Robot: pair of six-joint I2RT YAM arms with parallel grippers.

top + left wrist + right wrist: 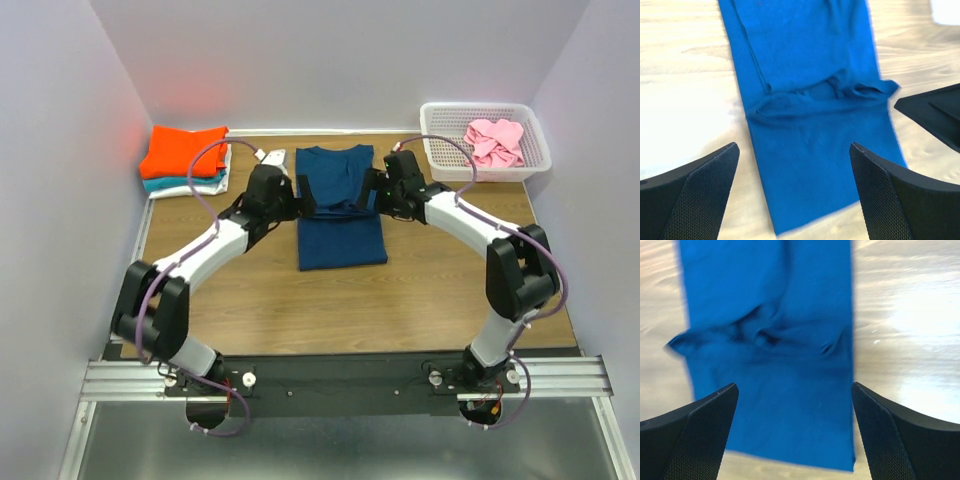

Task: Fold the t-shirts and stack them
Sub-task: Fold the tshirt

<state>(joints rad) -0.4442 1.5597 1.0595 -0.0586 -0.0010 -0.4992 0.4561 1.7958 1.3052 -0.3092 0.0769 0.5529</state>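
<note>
**Ann:** T-shirt stack (185, 152) sits at ten o'clock on the bench (300, 310). Orange is on top, teal under it, white at the bottom, all folded square.

**Bo:** And moving right, the left claw (303, 197)?

**Ann:** Wide open and gripping nothing. It hangs at the nine o'clock edge of the navy tee (340, 240), which lies in the middle of the bench as a long strip, neck toward twelve and hem toward six.

**Bo:** How would you expect that one to handle?

**Ann:** Soft, light and limp, I'd say. There's a rumpled ridge right across its middle, so the cloth bunches easily. It won't hold a shape, and a pinch in the centre would only drag up more wrinkles. Better to take it at the two hem corners, one claw on each, and pinch through all the layers so the folded-in sides don't slip open.

**Bo:** Right claw (376, 195)?

**Ann:** Also spread wide and empty, at the three o'clock edge of the same ridge, facing its partner.

**Bo:** Containers?

**Ann:** There's one. A white lattice basket (450, 106) sits at two o'clock, well apart from the stack. A crumpled pink tee (495, 142) lies inside, toward its right half, not yet folded. I can't see anything else in there.
</note>
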